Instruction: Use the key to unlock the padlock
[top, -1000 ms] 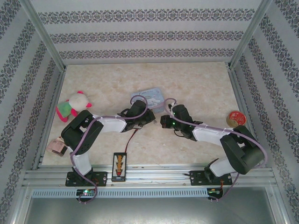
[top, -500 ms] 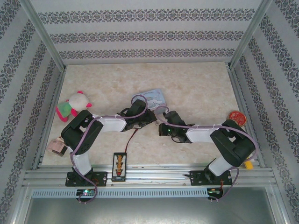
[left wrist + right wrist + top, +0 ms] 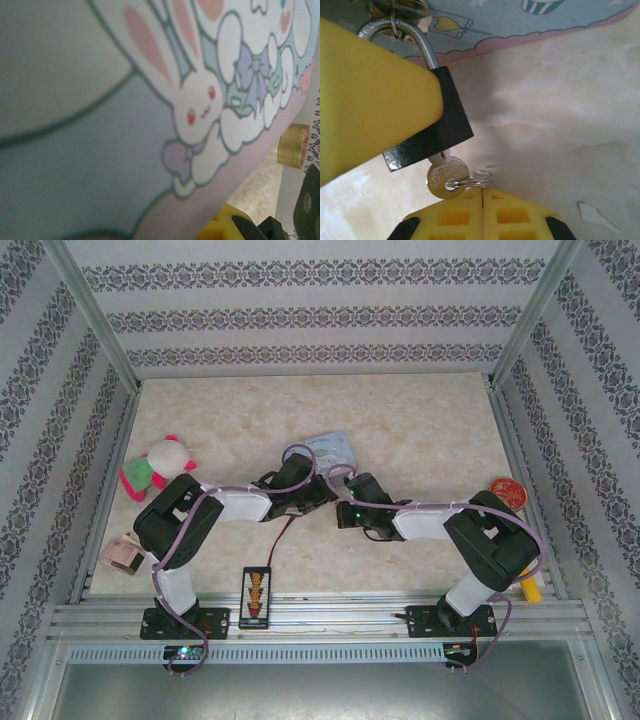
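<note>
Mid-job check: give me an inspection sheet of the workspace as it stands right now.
Surface: beige marbled table.
Job's things: padlock hangs on the blue tin by its clasp; key sits in its keyhole.
Clutter: soft toy, pink box, red disc, black strip.
Grippers: left gripper shut on the padlock; right gripper jaws shut at the key's ring.
Cables: purple cable along each arm.
Surroundings: patterned walls, metal frame.
</note>
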Robot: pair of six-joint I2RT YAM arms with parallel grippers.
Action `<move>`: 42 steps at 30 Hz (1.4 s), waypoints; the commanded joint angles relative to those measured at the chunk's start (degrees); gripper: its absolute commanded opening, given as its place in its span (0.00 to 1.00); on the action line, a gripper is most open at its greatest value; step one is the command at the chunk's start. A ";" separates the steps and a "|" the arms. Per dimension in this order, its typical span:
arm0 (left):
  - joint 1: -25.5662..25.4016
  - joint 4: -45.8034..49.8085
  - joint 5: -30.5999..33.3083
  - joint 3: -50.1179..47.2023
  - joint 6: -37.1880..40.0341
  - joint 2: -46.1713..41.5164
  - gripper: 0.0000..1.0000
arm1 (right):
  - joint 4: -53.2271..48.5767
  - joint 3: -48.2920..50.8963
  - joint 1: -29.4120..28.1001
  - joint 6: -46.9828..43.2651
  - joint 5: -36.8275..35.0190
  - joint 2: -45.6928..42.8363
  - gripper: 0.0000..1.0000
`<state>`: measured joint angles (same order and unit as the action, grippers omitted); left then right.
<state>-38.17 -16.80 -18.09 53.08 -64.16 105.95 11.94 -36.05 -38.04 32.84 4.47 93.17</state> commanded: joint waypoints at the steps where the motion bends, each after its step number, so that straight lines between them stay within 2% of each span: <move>1: 0.29 -2.25 -3.06 0.84 -1.27 1.54 0.00 | 6.07 -4.12 -0.09 -1.98 -2.92 3.46 0.01; 9: 0.28 -2.01 -2.78 0.71 -1.55 1.60 0.00 | 5.68 -4.98 0.43 -2.67 -1.81 2.99 0.01; 16: 0.38 -0.08 -1.27 1.84 -1.75 1.20 0.00 | 4.45 1.32 0.20 -4.98 -4.20 -3.60 0.15; 20: 0.42 -0.32 -1.51 2.02 -2.11 1.38 0.00 | 3.14 4.58 -0.51 -7.85 -6.64 -8.28 0.27; 31: 1.07 -0.52 -2.56 2.12 -3.29 1.06 0.00 | 1.24 6.93 -2.96 -16.26 -11.45 -14.98 0.29; 42: 1.43 -1.92 -3.97 1.60 -5.43 1.84 0.00 | 1.89 2.79 -6.58 -21.01 -14.02 -8.05 0.29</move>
<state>-37.36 -18.02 -19.14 53.74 -66.92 106.45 13.50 -31.18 -43.59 14.35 -7.31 83.22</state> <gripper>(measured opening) 0.105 0.292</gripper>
